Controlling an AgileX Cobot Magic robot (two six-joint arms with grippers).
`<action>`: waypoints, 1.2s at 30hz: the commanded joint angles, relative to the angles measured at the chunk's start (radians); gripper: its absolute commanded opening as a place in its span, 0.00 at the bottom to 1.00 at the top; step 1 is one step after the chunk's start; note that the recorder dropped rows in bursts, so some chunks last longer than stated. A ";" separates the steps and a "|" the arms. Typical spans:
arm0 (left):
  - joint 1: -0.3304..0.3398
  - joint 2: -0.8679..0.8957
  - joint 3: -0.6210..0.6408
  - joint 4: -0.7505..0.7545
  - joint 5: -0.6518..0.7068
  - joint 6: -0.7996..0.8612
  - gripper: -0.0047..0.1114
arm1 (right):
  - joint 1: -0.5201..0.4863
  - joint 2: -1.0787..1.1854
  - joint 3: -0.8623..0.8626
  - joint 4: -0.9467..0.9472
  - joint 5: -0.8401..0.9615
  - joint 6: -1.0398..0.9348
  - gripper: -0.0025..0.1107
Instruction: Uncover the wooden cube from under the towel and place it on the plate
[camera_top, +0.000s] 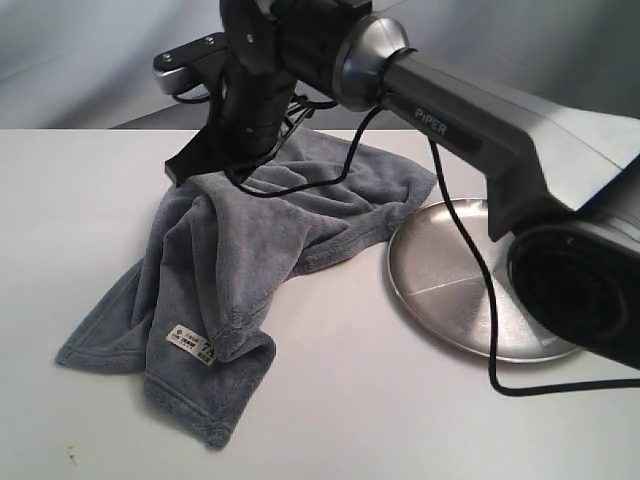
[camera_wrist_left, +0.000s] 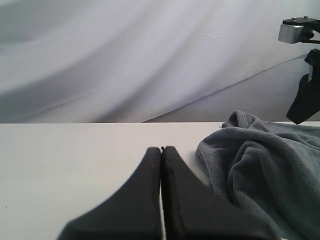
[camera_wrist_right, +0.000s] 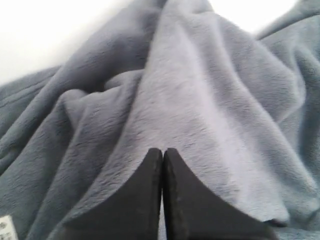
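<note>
Exterior view: right gripper (camera_top: 190, 165), fingers together, hovers above the towel (camera_top: 300, 210); plate (camera_top: 440, 270) lies well apart, back along that arm. Left wrist view: left gripper (camera_wrist_left: 161, 149) closed, empty, towel beside its tips. Right wrist view: fleece below the fingertips; wooden cube unseen anywhere, presumably underneath.

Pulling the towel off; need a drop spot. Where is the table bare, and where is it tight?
Bare table lies left of the towel, and in front, between the towel and the plate. The plate holds nothing, but a black cable hangs across it. Tight: the far side, where the right arm reaches over the towel to its pincer.
</note>
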 joint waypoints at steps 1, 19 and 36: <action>0.002 -0.004 0.004 0.001 0.000 -0.003 0.04 | -0.072 -0.001 -0.008 -0.043 -0.021 0.044 0.02; 0.002 -0.004 0.004 0.001 0.000 -0.003 0.04 | -0.221 -0.056 0.086 -0.053 0.095 0.021 0.02; 0.002 -0.004 0.004 0.001 0.000 -0.003 0.04 | -0.021 -0.286 0.522 0.008 0.084 -0.044 0.02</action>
